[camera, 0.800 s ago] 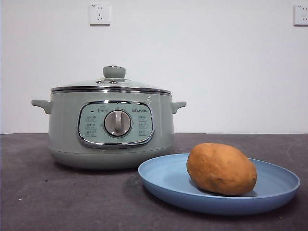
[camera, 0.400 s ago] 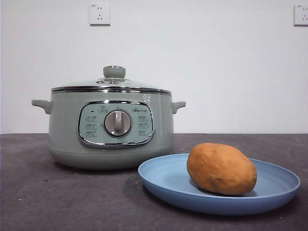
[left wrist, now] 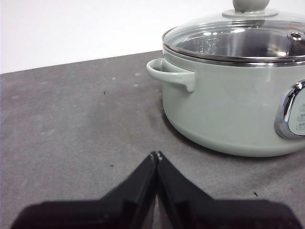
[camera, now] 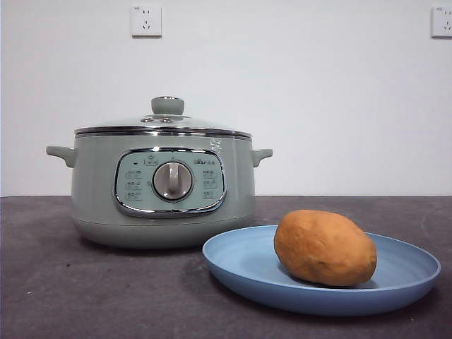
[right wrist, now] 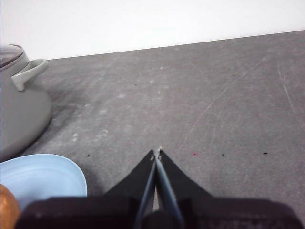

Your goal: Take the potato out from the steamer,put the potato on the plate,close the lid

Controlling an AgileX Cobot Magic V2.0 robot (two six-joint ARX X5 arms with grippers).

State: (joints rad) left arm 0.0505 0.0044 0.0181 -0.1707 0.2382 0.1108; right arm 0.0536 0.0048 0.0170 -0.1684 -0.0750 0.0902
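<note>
Front view: steamer [camera: 162, 187] centre-left on dark worktop [camera: 85, 296], lid [camera: 164, 126] seated on its rim; inside not visible from here. Potato [camera: 325, 247] lies on plate [camera: 395, 272], lower right, plate edge just beside steamer base. Two wall sockets [camera: 146, 20] at top, rt one cut by frame edge. No arm in shot. Nothing moved vs 1 s ago.

Left wrist view: left tool [left wrist: 156, 155] jaws pressed together, holding nothing, apart from steamer; lid knob cut off at top, panel cut at rt edge.

Right wrist view: right tool [right wrist: 156, 152] jaws together, empty. Plate, potato only slivers in lower-left corner.
</note>
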